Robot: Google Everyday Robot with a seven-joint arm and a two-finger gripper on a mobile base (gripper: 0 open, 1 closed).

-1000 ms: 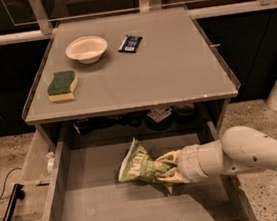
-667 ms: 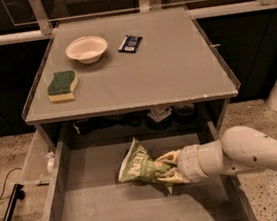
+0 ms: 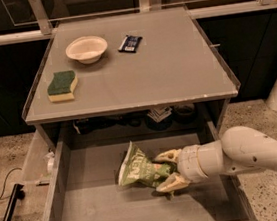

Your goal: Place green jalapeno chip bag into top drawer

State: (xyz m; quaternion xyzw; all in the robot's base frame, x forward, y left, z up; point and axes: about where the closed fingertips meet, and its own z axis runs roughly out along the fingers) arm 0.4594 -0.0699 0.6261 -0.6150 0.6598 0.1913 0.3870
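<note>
Inside top drawer (image 3: 106,213), one hand (image 3: 165,170) — opening to release one chip bag (image 3: 135,169)

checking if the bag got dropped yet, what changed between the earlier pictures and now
The gripper has opened. The tool stays low inside the top drawer, now open around the green jalapeno chip bag, which is in the same tilted spot and being let go. The sponge, bowl and dark wrapper on the tabletop are where they were.

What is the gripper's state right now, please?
The gripper is wide open around the crinkly light-green chip bag, inside the wide grey top drawer.
</note>
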